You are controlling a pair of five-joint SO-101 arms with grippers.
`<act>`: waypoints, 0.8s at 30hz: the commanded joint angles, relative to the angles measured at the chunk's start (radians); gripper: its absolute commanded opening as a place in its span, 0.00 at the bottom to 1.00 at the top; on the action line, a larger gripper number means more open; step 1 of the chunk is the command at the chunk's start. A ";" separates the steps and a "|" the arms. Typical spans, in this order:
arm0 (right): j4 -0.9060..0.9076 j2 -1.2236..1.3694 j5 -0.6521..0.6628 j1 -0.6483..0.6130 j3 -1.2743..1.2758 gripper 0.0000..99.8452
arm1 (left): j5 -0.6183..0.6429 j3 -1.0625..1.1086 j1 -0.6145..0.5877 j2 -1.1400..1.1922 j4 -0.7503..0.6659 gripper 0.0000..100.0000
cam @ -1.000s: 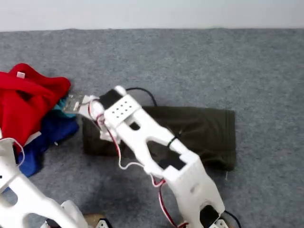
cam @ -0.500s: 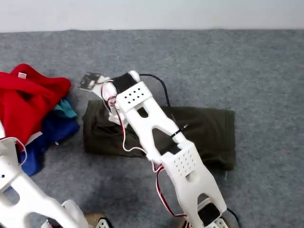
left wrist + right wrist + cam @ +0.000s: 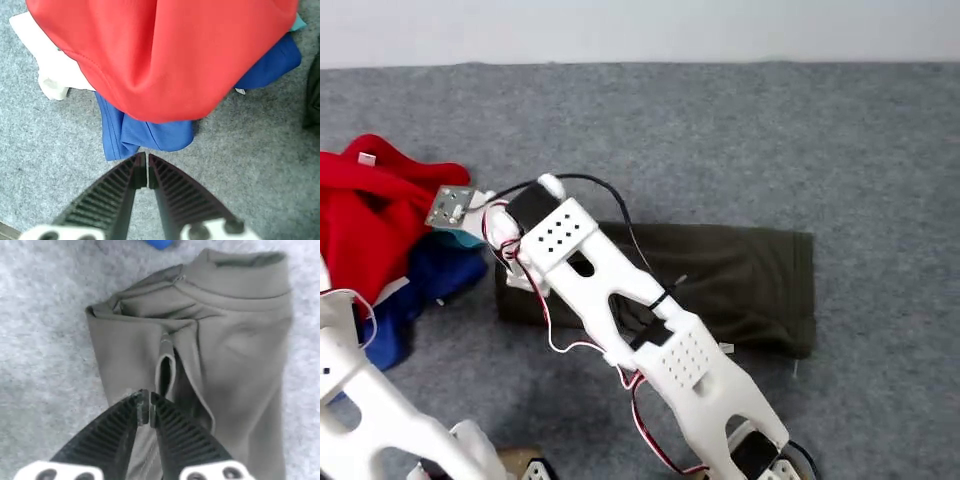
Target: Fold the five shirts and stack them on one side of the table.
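My right pincer (image 3: 144,407) is clenched, tips pressed together, poised over the dark olive-green cotton shirt (image 3: 235,355). That shirt lies folded into a long flat rectangle on the grey felt-like tabletop (image 3: 45,340). A puckered ridge of its cloth sits just ahead of my tips, and a banded edge lies farther ahead. My left pincer (image 3: 146,170) is likewise clenched, above bare tabletop. Just beyond its tips lies a crumpled royal-blue shirt (image 3: 150,135), with a bright red shirt (image 3: 165,55) heaped on top and a white garment (image 3: 50,70) poking out beside them.
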 commanded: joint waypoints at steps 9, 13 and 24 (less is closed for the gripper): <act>-0.107 0.081 0.026 0.137 -0.087 0.01 | -0.006 -0.008 0.003 -0.028 0.021 0.02; 0.018 0.044 -0.040 0.104 -0.187 0.01 | -0.006 -0.008 0.003 -0.028 0.020 0.02; 0.056 -0.183 -0.060 0.120 0.152 0.01 | -0.014 -0.013 0.003 -0.028 0.020 0.02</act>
